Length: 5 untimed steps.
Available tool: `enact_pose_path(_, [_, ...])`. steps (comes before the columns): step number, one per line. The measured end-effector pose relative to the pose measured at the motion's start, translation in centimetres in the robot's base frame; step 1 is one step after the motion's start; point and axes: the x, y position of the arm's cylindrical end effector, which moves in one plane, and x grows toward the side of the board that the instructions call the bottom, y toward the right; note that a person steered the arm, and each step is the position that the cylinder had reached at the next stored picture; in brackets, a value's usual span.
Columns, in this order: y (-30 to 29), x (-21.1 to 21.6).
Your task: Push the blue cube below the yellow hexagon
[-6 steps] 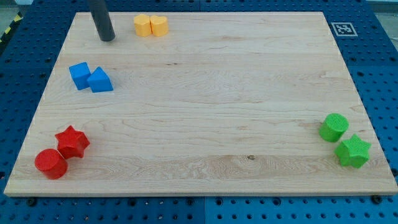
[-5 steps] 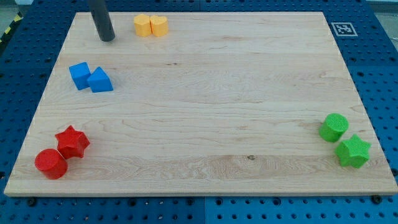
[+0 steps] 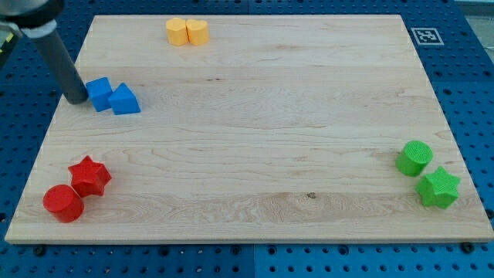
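The blue cube [image 3: 99,93] lies near the board's left edge, touching a blue triangular block [image 3: 124,100] on its right. My tip [image 3: 76,100] stands on the board right at the cube's left side, touching or nearly touching it. The yellow hexagon [image 3: 177,32] lies at the view's top, left of centre, with a yellow heart-shaped block [image 3: 197,32] against its right side. The hexagon is far up and to the right of the blue cube.
A red star [image 3: 89,176] and a red cylinder [image 3: 62,203] lie at bottom left. A green cylinder [image 3: 414,158] and a green star [image 3: 438,188] lie at the right edge. The wooden board [image 3: 255,131] rests on a blue perforated table.
My tip has moved from near the top, left of the yellow blocks, down and left to the blue cube's left side. No block has moved.
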Motion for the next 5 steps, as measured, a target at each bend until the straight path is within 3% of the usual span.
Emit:
enact_pose_path(2, [2.5, 0.1])
enact_pose_path(5, [4.5, -5.5])
